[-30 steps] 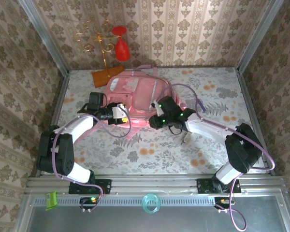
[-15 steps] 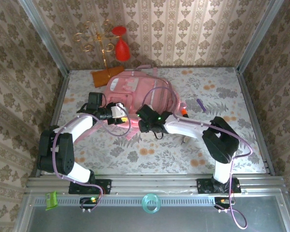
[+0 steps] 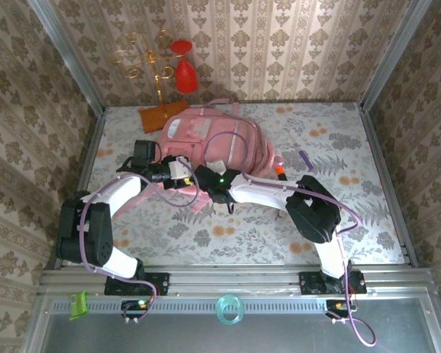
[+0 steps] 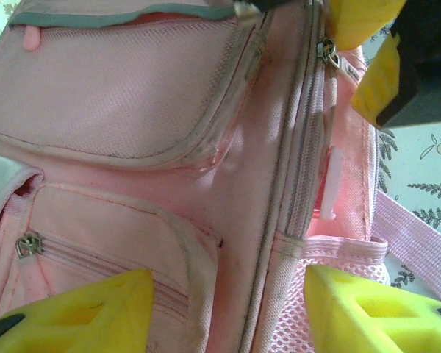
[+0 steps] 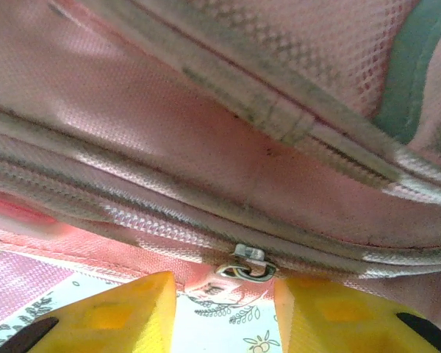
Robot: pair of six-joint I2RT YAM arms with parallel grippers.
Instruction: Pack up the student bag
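The top camera looked down from above and behind the arms (image 3: 117,193) over the whole bench (image 3: 338,147). Both wrist cameras sat close against the student bag (image 3: 195,140), sharing its zippered side seam.

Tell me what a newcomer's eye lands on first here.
The big pink student bag lies mid-table, both arms stretched to its near edge. The left tool and right tool meet there, yellow fingers apart over a zip seam. Against the back wall, a red object hangs on a gold stand.
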